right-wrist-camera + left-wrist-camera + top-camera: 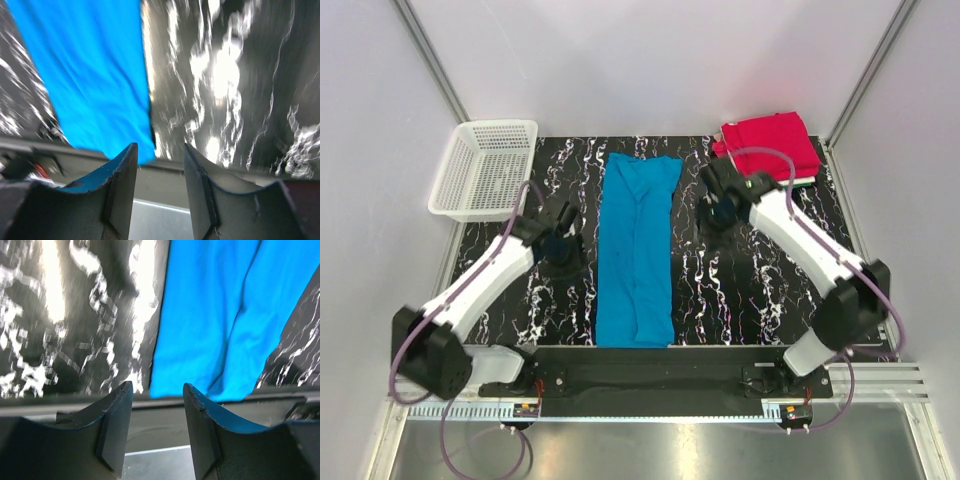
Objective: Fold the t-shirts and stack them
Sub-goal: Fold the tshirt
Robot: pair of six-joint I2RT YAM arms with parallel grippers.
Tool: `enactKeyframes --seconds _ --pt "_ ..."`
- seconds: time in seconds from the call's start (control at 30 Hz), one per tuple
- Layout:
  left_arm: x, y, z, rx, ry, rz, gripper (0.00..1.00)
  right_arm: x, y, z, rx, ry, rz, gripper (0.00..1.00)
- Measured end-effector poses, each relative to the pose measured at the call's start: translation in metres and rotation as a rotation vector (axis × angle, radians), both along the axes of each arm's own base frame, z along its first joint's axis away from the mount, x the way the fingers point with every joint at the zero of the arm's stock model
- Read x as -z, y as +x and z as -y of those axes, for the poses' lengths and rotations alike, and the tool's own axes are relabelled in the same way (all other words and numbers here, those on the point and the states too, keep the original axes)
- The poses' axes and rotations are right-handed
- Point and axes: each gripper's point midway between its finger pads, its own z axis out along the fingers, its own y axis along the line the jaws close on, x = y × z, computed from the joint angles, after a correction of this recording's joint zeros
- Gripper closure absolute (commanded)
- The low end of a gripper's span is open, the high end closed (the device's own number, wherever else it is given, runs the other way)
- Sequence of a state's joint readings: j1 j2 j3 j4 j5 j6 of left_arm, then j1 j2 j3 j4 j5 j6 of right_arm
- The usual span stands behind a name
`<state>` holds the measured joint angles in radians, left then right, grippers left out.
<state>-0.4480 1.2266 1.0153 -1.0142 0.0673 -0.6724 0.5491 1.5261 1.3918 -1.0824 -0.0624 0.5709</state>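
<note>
**Blue shirt lies in a long strip, both claws open beside it**

The plain bright blue cloth t-shirt (637, 250) lies flat in the middle of the black marbled table (750, 290). It is narrowed into a long band running from the near edge toward the far side. The left gripper (156, 390) hangs just off its left edge and the right gripper (159, 150) just off its right edge. Each claw stands apart with nothing between the fingers.

The cloth looks light, thin and limp, so it will probably sag and drag unless every layer is pinched together. The best hold seems to be the two corners of one short end, to carry that end over the other.

The folded red shirt (772, 143) tops a pile at the far right corner. A white plastic mesh basket (448, 178) stands far left.
</note>
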Motion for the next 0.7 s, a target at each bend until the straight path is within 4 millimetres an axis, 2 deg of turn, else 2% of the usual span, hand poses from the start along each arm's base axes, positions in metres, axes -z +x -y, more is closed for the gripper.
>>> enactKeyframes --seconds 0.07,0.1,0.23,0.3,0.37,0.47,0.6,0.7 --pt "0.001 0.019 0.009 0.013 0.008 -0.02 0.51 -0.018 0.046 -0.012 -0.01 0.014 0.059 0.5" --pt "0.001 0.026 0.013 0.019 0.005 -0.019 0.51 -0.022 0.06 -0.017 -0.019 0.022 0.084 0.5" --pt "-0.002 0.07 0.044 0.074 -0.035 -0.02 0.51 -0.047 0.152 -0.052 -0.061 0.061 0.188 0.5" --pt "0.004 0.085 0.056 0.106 -0.046 -0.015 0.51 -0.052 0.206 -0.072 -0.072 0.108 0.262 0.49" --pt "0.016 0.086 0.062 0.144 -0.036 -0.036 0.52 -0.038 0.242 -0.084 -0.073 0.163 0.296 0.49" --pt "0.033 0.077 0.068 0.197 -0.021 -0.095 0.53 0.012 0.258 -0.08 -0.048 0.178 0.207 0.49" --pt "0.05 0.063 0.065 0.243 -0.005 -0.142 0.53 0.083 0.259 -0.072 -0.001 0.175 0.053 0.49" --pt "0.058 0.054 0.062 0.261 -0.004 -0.168 0.54 0.109 0.26 -0.077 0.007 0.192 0.012 0.48"
